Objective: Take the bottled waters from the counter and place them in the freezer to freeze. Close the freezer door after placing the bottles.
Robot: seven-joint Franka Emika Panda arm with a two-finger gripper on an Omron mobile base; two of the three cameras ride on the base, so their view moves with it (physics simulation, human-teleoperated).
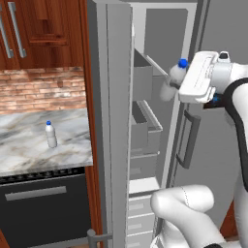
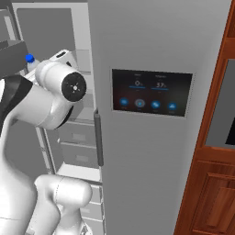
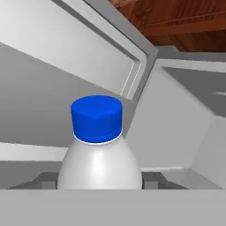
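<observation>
- In the left base view, the marble counter (image 1: 29, 150) fills the middle left of the frame, white with grey veins, over a black dishwasher (image 1: 43, 208) at lower left.
- A brick backsplash (image 1: 38, 89) runs above the counter, with reddish wood wall cabinets (image 1: 43, 29) in the upper left corner.
- One bottled water (image 1: 50, 134) stands upright on the counter, blue cap up, near the slab's right part.
- The freezer door (image 1: 114, 121) stands open through the centre of that view, edge-on, with grey bins (image 1: 145, 128) on its inner side.
- The open freezer (image 1: 167, 29) shows a pale grey interior at top centre; white drawers (image 1: 140, 213) sit low in it at bottom centre.
- The gripper (image 1: 180, 87) sits at upper right of the left base view, clenched on the second bottled water (image 1: 175, 77), which is held at the freezer opening, level with the upper door bin.
- In the hand view, that bottle's blue cap (image 3: 96, 119) sits at centre, its whitish shoulders below, grey freezer walls behind.
- In the right base view, the held bottle's cap peeks out at upper left behind the arm.
- The fridge door with the dark dispenser panel (image 2: 151, 92) fills the centre of the right base view, its vertical handle (image 2: 98, 137) left of centre.
- Reddish wood cabinetry (image 2: 215, 160) lines the right edge.
</observation>
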